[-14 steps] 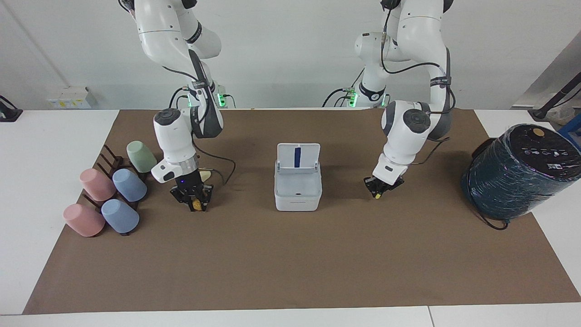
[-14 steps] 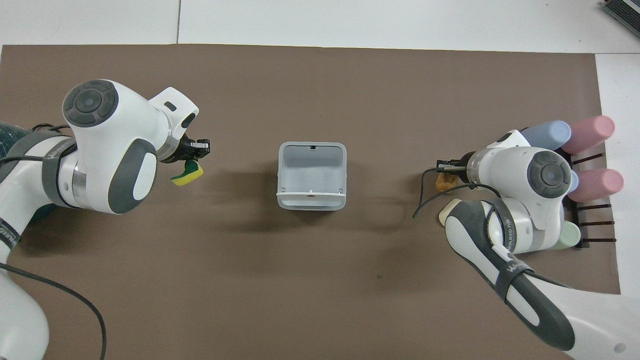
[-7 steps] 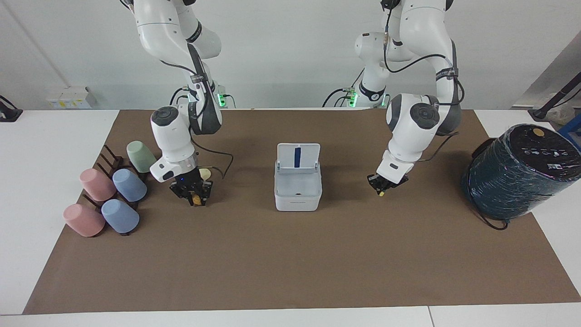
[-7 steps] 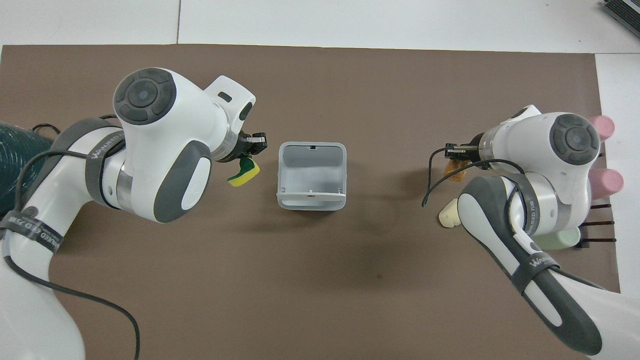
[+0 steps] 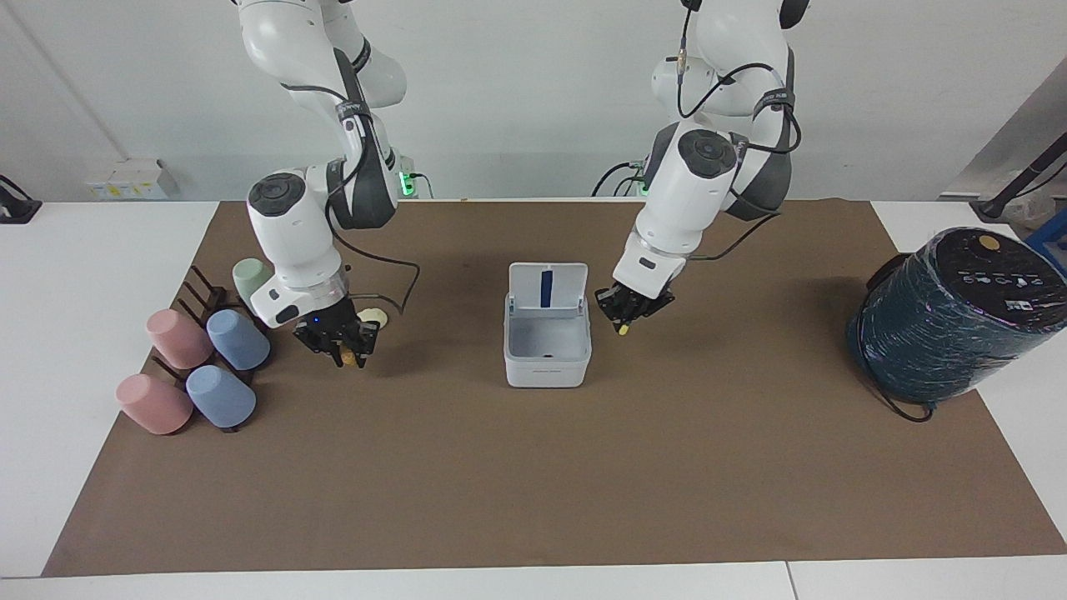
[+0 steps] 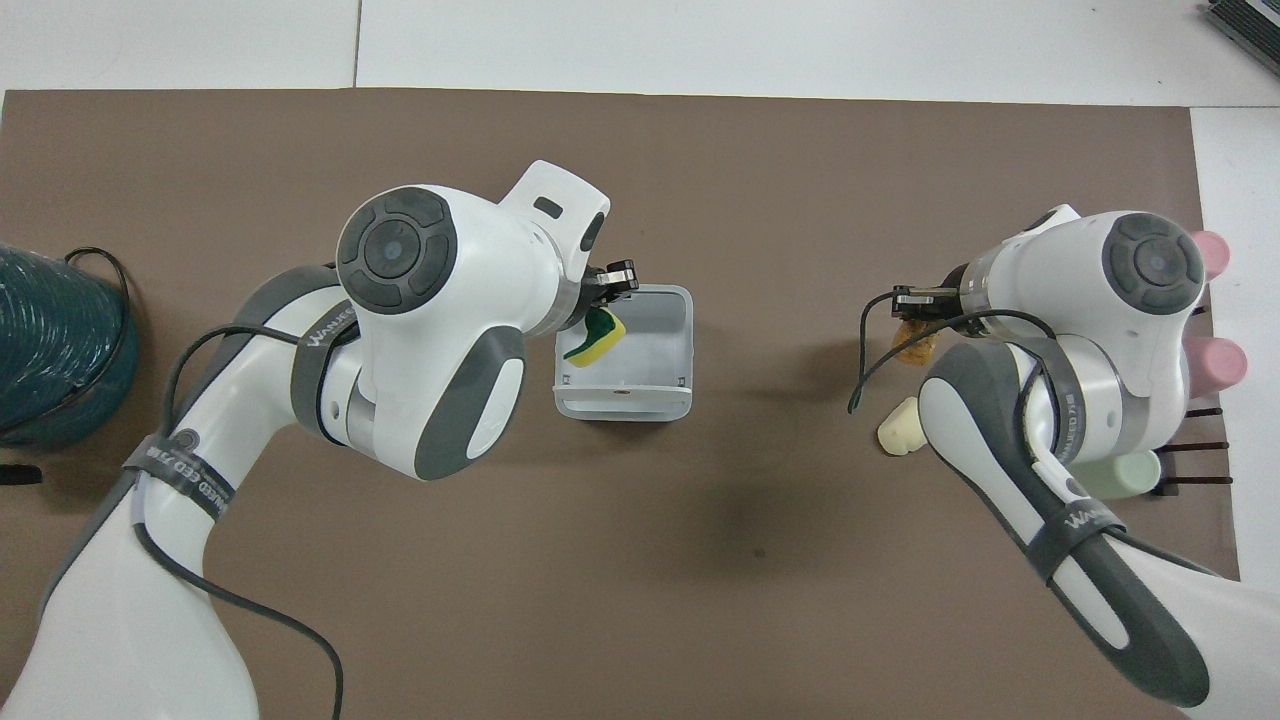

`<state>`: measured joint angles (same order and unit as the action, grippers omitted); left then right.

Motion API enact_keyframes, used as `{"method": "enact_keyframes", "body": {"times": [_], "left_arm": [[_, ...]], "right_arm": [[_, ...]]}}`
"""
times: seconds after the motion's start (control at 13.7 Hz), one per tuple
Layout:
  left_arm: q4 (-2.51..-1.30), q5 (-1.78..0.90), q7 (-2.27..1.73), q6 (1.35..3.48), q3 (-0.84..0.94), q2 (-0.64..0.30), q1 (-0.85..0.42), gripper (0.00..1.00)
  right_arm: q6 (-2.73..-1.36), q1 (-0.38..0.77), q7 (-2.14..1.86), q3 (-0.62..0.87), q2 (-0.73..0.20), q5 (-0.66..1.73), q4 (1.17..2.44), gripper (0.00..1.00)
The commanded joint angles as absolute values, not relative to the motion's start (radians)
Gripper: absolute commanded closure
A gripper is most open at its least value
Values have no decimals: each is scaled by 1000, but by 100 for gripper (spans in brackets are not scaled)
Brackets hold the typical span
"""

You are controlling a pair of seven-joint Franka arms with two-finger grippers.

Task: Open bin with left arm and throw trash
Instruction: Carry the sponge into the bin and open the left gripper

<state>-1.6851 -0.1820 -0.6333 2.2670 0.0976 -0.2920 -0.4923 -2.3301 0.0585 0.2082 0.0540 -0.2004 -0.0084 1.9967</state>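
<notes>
Bin (image 5: 547, 360) mid-bench, lid up. Left gripper (image 5: 623, 321) clamps sponge (image 6: 597, 335) over bin's edge. Right gripper (image 5: 344, 353) clamps crusty lump (image 6: 915, 343), raised near the cups (image 5: 221, 360).

The right arm hid most of the green cup (image 6: 1128, 478) and part of the cream lump (image 6: 899, 430) from overhead. The teal cylinder (image 6: 55, 345) was cut off by that view's edge.
</notes>
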Motion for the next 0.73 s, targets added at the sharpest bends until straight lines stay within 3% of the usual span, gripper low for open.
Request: {"method": "enact_keyframes", "body": {"times": [0.0,0.15,0.22,0.44,0.51,0.66], "left_arm": [[-1684,-210,-640,2324,86,-328,-529,96],[-1683,-210,-640,2347,87,-351,-534,91],[-1681,-210,-640,2345,86,-351,-540,79],[-1661,-207,-640,2330,86,-359,-535,18],[-1645,-209,-640,2321,86,-364,-535,10],[-1615,-207,-644,2249,84,-367,-528,9]], "right_arm": [[-2301,54,213,60,-212,-12,1976,100],[-2292,54,215,60,-212,-14,1967,100],[-2290,55,216,60,-212,-14,1962,100],[-2264,66,221,63,-212,-14,1930,100],[-2255,66,221,63,-209,-14,1924,100],[-2246,66,221,64,-201,-11,1916,100]]}}
